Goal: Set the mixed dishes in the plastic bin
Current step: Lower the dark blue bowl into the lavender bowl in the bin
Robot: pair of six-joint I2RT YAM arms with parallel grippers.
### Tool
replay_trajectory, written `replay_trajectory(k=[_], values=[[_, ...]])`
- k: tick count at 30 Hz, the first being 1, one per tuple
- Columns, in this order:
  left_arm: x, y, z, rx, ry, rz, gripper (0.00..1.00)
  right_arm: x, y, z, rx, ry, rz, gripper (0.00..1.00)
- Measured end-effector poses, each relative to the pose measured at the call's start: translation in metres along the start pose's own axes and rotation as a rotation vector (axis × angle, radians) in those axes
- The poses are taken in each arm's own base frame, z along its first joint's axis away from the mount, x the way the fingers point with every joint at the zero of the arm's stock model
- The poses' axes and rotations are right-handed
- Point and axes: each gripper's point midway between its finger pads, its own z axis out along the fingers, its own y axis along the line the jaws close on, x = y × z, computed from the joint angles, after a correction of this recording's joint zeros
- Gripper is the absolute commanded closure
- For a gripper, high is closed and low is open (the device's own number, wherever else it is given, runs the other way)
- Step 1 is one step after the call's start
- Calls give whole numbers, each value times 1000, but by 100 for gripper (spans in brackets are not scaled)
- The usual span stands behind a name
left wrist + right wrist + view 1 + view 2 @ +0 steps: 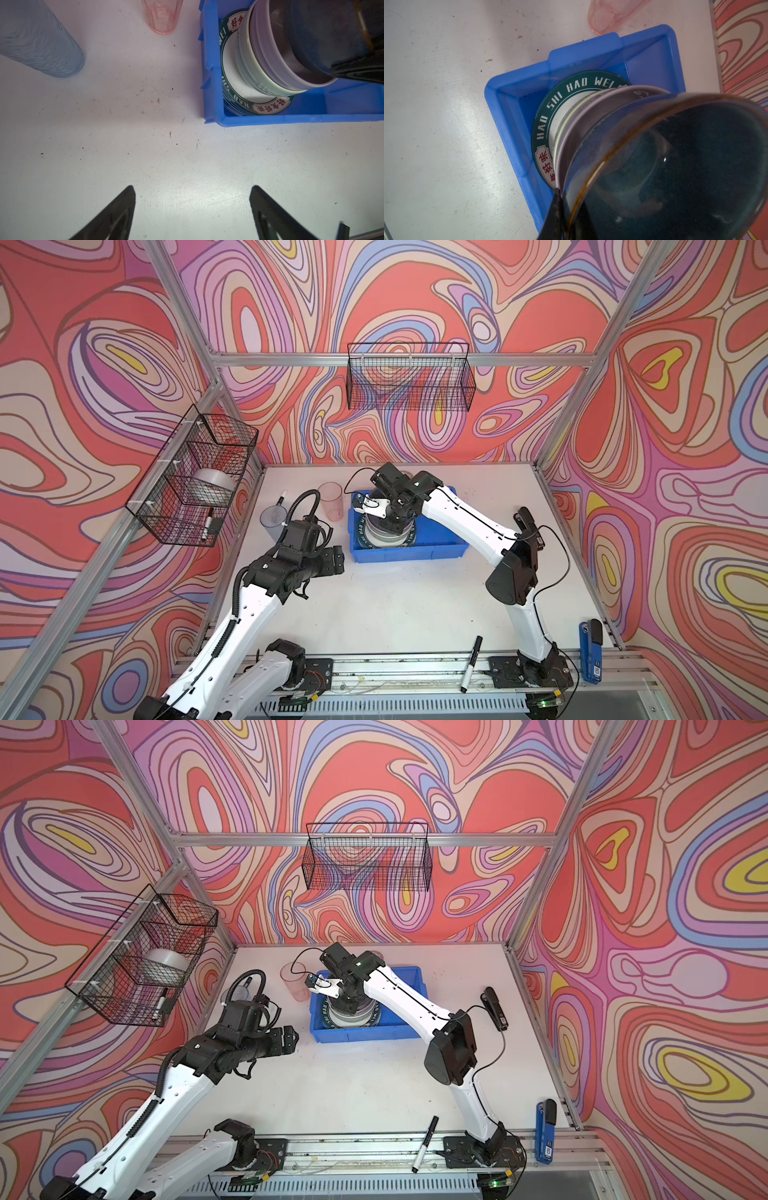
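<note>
The right fingers [553, 209] are clenched on the rim of the dark bowl [675, 166], holding it in the mouth of the lavender bowl [268, 52]. That bowl is nested in the green bowl [247, 62] on the plate [548, 108], in the left half of the bin [415, 551]. The left fingers [116, 214] are spread wide, grasping nothing, over bare surface [145, 145] near the bin, while the pink tumbler [331, 499] and blue tumbler [272, 520] stand outside it, to its left in both top views.
</note>
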Motion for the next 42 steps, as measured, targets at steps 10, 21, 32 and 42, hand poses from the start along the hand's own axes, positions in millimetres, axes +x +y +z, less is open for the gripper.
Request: replay_trajectory(k=[10, 21, 32, 42], values=[[-1, -1, -3, 11, -12, 0, 11, 1, 1, 22, -17, 14, 5, 100], [-1, -2, -5, 15, -17, -1, 11, 5, -5, 26, -9, 26, 24, 100], [-1, -2, -5, 15, -17, -1, 11, 13, -4, 34, -11, 47, 33, 92], [-1, -2, -5, 15, -17, -1, 11, 6, -10, 35, 19, 22, 43, 75]])
